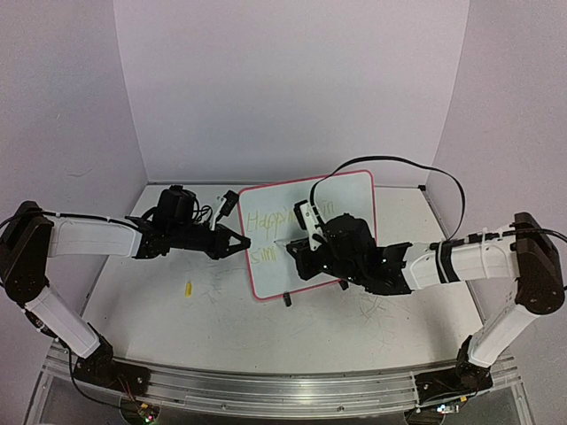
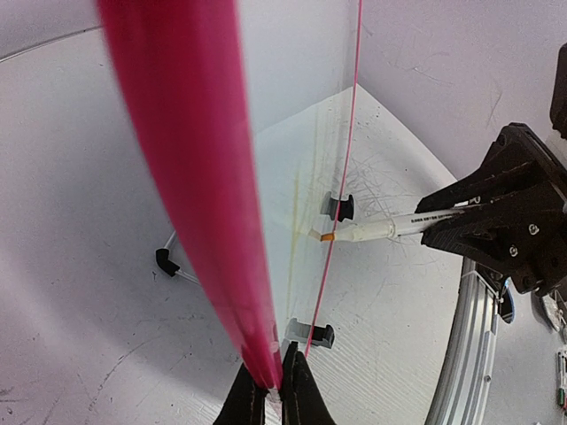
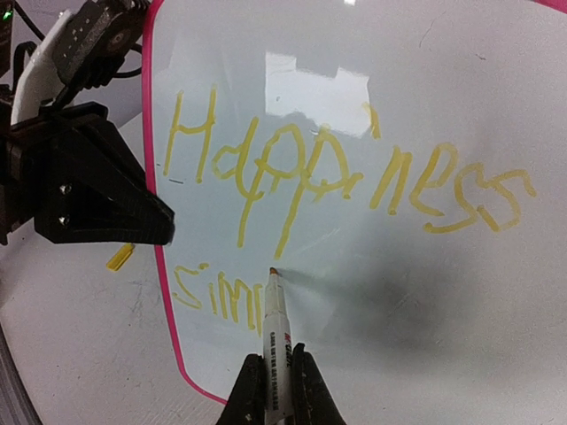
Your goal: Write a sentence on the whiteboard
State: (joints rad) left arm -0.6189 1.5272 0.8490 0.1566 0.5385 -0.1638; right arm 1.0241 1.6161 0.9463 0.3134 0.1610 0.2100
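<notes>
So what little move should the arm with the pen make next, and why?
Probably ease the marker slightly right and start the next letter: the sentence on the whiteboard stops at "Sim", its tip sits just past those strokes, and the left gripper clamps the rim.
</notes>
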